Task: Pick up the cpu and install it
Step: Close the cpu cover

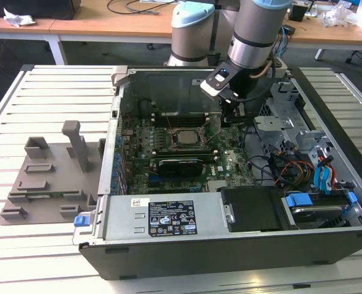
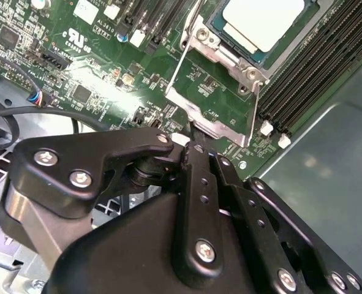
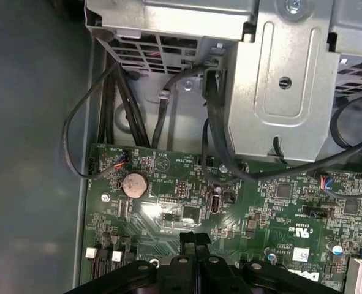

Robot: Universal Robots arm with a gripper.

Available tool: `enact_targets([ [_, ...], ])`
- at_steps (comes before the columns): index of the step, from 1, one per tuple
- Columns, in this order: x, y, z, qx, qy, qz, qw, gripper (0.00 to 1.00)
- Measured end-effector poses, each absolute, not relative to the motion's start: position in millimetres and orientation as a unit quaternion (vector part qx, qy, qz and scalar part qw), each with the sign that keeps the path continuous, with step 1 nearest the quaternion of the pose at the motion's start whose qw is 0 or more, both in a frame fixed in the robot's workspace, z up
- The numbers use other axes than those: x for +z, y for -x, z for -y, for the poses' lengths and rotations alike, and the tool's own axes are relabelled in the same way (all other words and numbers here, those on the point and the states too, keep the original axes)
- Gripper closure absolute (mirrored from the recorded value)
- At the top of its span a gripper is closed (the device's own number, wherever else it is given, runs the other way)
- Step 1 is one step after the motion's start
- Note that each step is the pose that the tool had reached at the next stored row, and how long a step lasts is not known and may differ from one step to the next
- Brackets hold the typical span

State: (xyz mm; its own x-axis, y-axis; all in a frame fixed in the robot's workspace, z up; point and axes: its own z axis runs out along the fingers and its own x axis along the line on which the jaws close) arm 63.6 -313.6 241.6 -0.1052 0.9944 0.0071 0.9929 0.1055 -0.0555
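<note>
The cpu (image 1: 184, 136) lies flat in the motherboard socket inside the open computer case, silvery top up; the second wrist view has it as cpu (image 2: 263, 21) with a green edge. The socket's metal frame (image 2: 211, 92) stands swung open beside it. My gripper (image 1: 230, 116) hangs inside the case just to the exterior view's right of the socket. Its black fingers (image 2: 196, 159) are pressed together, and their tips (image 3: 193, 240) sit close above the board at the raised frame's outer edge. Nothing shows between them.
A grey plastic tray (image 1: 46, 177) lies on the slatted table at the exterior view's left. The case wall (image 1: 168, 79), power supply (image 1: 168, 217), metal drive cage (image 1: 285, 116) and loose cables (image 1: 291, 165) ring the board. Memory slots (image 2: 315, 67) run beside the socket.
</note>
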Motion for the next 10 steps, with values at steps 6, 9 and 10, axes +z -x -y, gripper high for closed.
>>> enact_targets([
  [6, 242, -56, 314, 0.018, 0.669, 0.743, 0.021, 0.89],
  [9, 242, -53, 314, 0.018, 0.669, 0.743, 0.021, 0.89],
  [10, 242, -52, 314, 0.018, 0.669, 0.743, 0.021, 0.89],
])
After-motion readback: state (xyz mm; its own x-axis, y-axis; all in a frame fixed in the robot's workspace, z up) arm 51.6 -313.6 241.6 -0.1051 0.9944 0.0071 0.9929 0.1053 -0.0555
